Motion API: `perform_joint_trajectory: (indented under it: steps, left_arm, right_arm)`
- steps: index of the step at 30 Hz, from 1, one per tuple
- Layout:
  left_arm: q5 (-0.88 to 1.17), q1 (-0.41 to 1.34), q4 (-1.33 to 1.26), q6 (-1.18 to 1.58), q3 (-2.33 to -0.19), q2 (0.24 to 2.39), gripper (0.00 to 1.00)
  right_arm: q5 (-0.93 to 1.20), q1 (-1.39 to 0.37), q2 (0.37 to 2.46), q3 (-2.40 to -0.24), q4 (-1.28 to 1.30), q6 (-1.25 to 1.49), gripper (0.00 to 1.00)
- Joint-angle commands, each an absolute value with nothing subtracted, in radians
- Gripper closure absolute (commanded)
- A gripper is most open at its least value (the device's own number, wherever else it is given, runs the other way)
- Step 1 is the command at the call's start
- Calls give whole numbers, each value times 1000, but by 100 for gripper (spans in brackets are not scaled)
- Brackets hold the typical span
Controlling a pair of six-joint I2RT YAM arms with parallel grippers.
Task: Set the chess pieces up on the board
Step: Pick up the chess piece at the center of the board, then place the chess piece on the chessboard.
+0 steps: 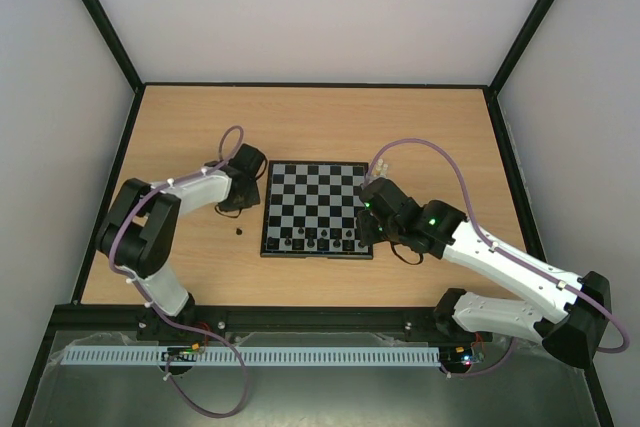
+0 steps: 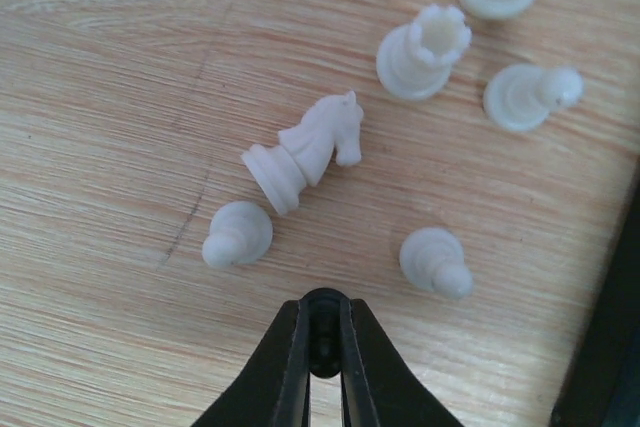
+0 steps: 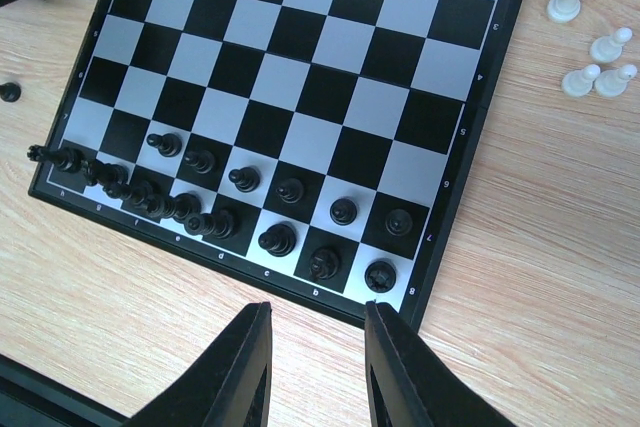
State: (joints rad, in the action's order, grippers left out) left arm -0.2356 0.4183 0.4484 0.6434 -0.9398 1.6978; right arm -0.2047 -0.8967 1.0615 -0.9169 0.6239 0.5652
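The board (image 1: 315, 192) lies at mid-table; it also shows in the right wrist view (image 3: 330, 97). Several black chess pieces (image 3: 243, 179) stand on its two nearest rows (image 1: 300, 240). My left gripper (image 1: 245, 187) hovers left of the board, shut on a small black piece (image 2: 323, 332), over loose white pieces: a knight (image 2: 305, 147) on its side, a rook (image 2: 425, 47) and pawns (image 2: 237, 235). My right gripper (image 1: 365, 232) is open and empty above the wood, just off the board's near right corner (image 3: 318, 347).
One loose black piece (image 1: 238, 230) lies on the table left of the board, also seen in the right wrist view (image 3: 8, 90). More white pieces (image 3: 585, 37) sit beside the board's far right corner (image 1: 383, 162). Black frame rails edge the table.
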Motion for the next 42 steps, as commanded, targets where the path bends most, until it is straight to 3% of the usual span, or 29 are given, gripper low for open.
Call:
perform_joint_trajectory:
  steps: [1,6,12,18,34,42]
  left_arm:
    - [-243,404,449,640,-956,1700,98]
    - [-224,461,512,659,-939,1606,98]
    - [-179,680,628,706,-951,1462,97]
    - [-181,857,681,763,-979,1468,96]
    - [-158,884,601,748,-1023,1643,92]
    - [-179,885,601,755,-1035,1662,86]
  right_arm:
    - [-208,-891,1051,-903,643,569,73]
    - [-206,-892,1058,-907,638,569,73]
    - [-205,-892,1064,-919,639,565,73]
    - [-207,-892,1064,-917,643,569,73]
    - [-207,-892,1063,-905,641,570,73]
    - [-208,-892,1055,-894,636,570,73]
